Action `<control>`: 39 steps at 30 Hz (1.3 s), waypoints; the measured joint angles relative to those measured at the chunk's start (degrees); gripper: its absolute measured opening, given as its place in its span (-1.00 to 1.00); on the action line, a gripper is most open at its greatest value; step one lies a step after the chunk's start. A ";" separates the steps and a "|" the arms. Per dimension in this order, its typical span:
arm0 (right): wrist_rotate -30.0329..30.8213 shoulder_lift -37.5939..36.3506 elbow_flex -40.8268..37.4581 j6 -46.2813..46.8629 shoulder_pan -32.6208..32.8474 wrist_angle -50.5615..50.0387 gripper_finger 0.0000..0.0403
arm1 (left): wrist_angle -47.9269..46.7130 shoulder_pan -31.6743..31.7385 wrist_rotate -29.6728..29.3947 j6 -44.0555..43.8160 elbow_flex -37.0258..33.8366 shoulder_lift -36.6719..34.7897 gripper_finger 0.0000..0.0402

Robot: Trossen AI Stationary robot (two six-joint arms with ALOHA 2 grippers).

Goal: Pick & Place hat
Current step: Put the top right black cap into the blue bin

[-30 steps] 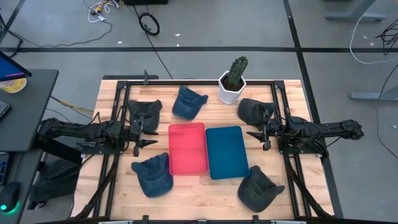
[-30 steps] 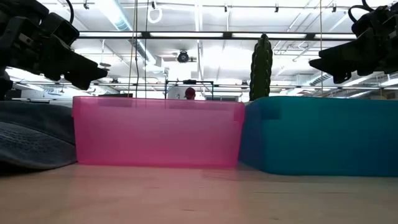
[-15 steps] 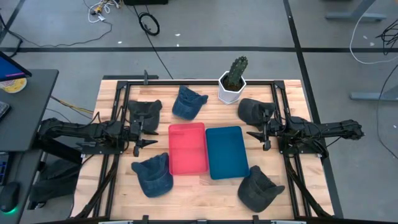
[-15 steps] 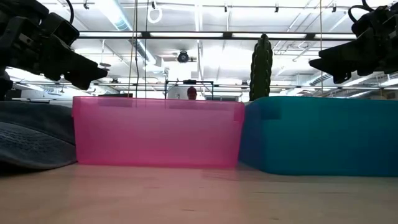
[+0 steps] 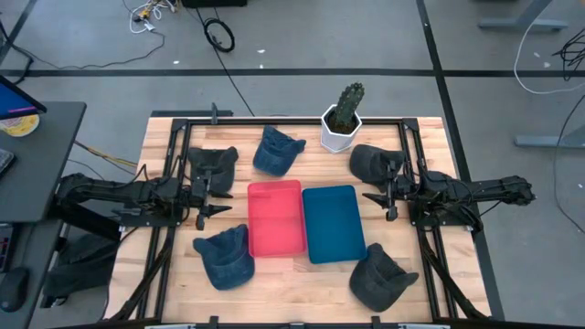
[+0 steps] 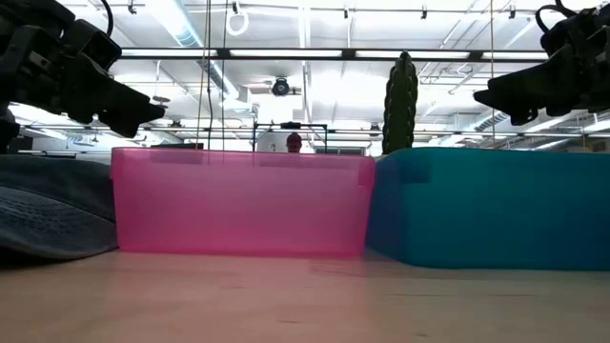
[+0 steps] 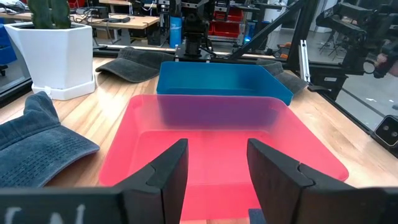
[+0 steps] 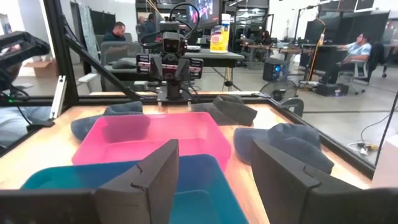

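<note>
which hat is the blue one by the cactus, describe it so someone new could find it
Start at the potted cactus standing at the table's far edge in the high view. Just to its left, as that picture shows it, lies a blue denim hat, beyond the far end of the red bin. Its nearest neighbour, the hat further left, is dark grey, and the other blue hat lies at the near edge.

table [image 5: 164, 137]: pale wood, planked, matt
red tray [image 5: 275, 217]: translucent smooth plastic
blue tray [image 5: 334, 223]: smooth plastic
hats [image 5: 224, 258]: denim-like cloth, matt
pot [image 5: 338, 133]: white, smooth
</note>
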 joint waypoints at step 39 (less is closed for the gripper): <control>14.64 8.01 33.62 -29.87 0.00 30.93 0.01 | 0.00 -0.02 -0.01 -0.01 0.00 0.00 -0.15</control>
